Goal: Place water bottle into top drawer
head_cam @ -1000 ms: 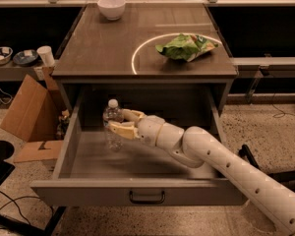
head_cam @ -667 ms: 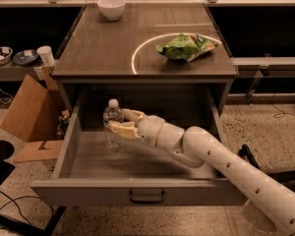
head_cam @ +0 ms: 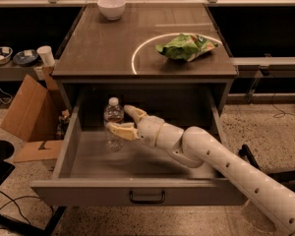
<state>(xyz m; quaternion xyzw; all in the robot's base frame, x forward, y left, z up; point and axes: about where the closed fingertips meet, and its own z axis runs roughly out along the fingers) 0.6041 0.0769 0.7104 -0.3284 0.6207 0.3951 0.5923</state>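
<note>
The water bottle (head_cam: 113,117), clear with a white cap, stands upright on the floor of the open top drawer (head_cam: 137,193), in its back left part. My gripper (head_cam: 119,118) reaches into the drawer from the right. Its fingers are spread to either side of the bottle: one fingertip (head_cam: 129,109) lies just behind and right of the bottle's shoulder with a small gap, the other (head_cam: 115,129) crosses in front of its body. The drawer's dark pull handle (head_cam: 146,197) sits at the centre of the front panel.
On the cabinet top (head_cam: 98,48) a white bowl (head_cam: 111,7) stands at the back left and a green chip bag (head_cam: 186,46) lies at the right. A cardboard box (head_cam: 27,107) leans on the floor left of the cabinet. A side shelf (head_cam: 14,68) holds a cup and bowls.
</note>
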